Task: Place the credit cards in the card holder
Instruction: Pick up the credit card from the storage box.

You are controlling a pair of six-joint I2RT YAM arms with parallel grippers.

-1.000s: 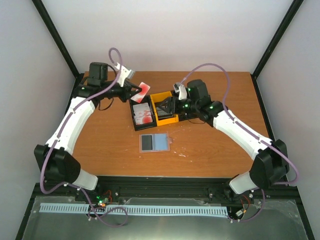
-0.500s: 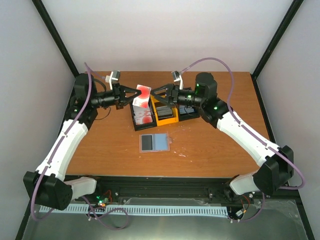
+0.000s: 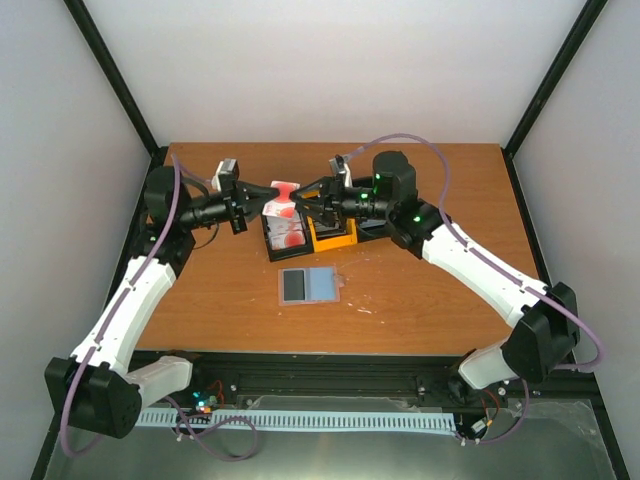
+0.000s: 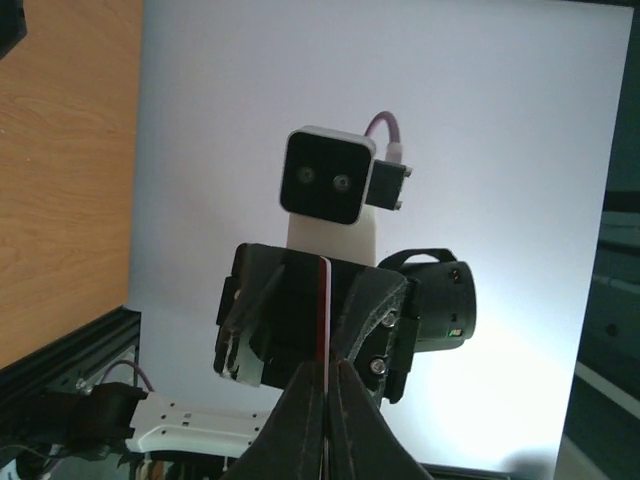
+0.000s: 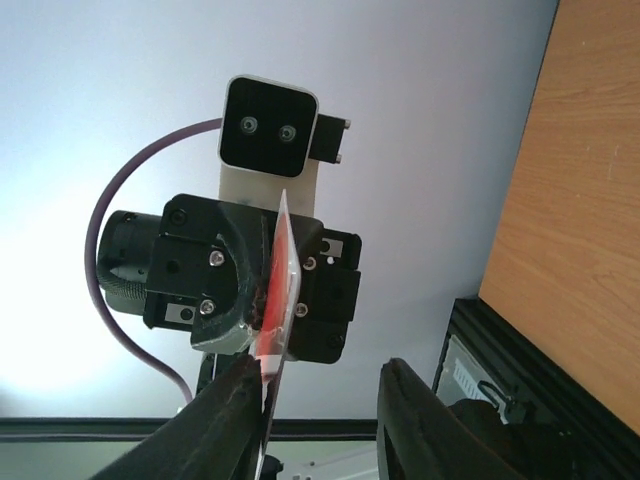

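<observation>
One white-and-red card [image 3: 285, 189] is squeezed tight in the left tool [image 3: 270, 198] and held on its edge above the card holder [image 3: 333, 240]. Its free end is pointed at the right tool [image 3: 302, 197], which is partly open around it.

Mid-bench [image 3: 430, 300], toward the far edge: left gripper [image 3: 270, 200] and right gripper [image 3: 303, 203] nose to nose above the card holder [image 3: 330, 238]. White-and-red card [image 3: 285, 188] pinched in the left, standing between them. Straight-down way to the holder's left compartments barred. Right jaws apart, card at one side of the gap.

Left arm [image 3: 140, 290] lines the left edge and fills the far left corner. Right arm [image 3: 480, 265] slants in from the near right corner.

Dark card [image 3: 294, 286] and blue card [image 3: 322, 285] lie flat mid-bench. Far right corner and near-edge strip open.
</observation>
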